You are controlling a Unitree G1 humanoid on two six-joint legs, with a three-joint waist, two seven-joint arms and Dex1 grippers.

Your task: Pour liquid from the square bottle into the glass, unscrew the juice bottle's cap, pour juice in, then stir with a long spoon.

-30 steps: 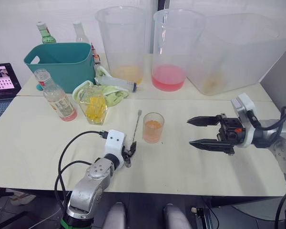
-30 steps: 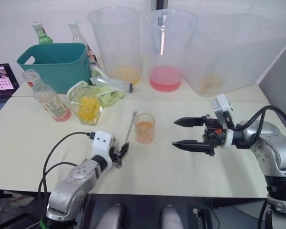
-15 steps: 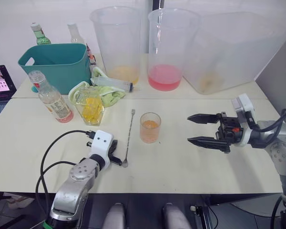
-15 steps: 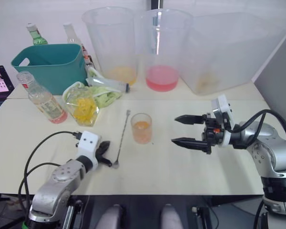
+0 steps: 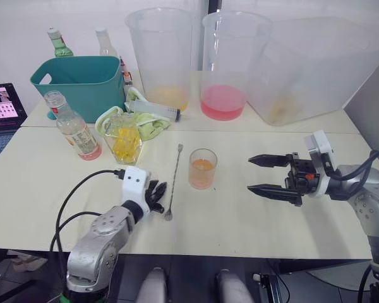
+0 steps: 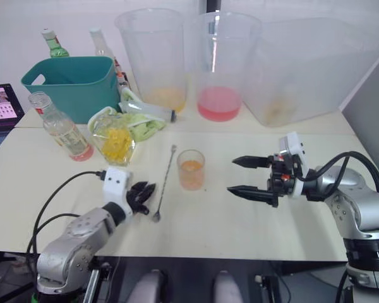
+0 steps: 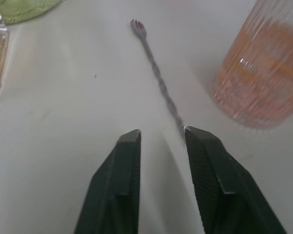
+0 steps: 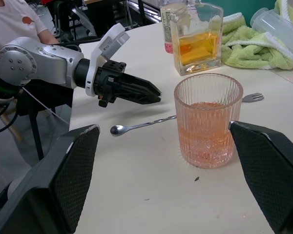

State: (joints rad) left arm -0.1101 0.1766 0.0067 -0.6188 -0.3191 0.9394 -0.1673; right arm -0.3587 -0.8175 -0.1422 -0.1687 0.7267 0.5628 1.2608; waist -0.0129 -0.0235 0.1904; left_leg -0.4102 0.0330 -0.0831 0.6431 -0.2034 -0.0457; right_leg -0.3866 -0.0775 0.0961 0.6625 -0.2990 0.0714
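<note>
The glass (image 5: 203,168) stands mid-table with orange-pink liquid in its lower half. Just left of it the long spoon (image 5: 174,180) lies flat, bowl end nearest me. My left gripper (image 5: 159,188) rests low beside the spoon's shaft, open, with nothing between its fingers; in the left wrist view the spoon (image 7: 158,80) runs past one fingertip. To the right of the glass, my right gripper (image 5: 249,174) hovers wide open, pointing at it. The square bottle (image 5: 125,139) with yellow liquid and the juice bottle (image 5: 76,128) stand at the back left. The cap is out of view.
A teal basket (image 5: 82,79) and a green cloth (image 5: 145,123) sit behind the bottles. Two huge measuring buckets (image 5: 161,57) (image 5: 230,63) and a large clear tub (image 5: 316,69) line the back. A laptop (image 5: 3,107) is at far left. A person (image 8: 10,19) sits off to my left.
My left gripper has moved away from the spoon's bowl end; the spoon now lies flat and the gripper sits open just left of its shaft. The right gripper has barely moved.
</note>
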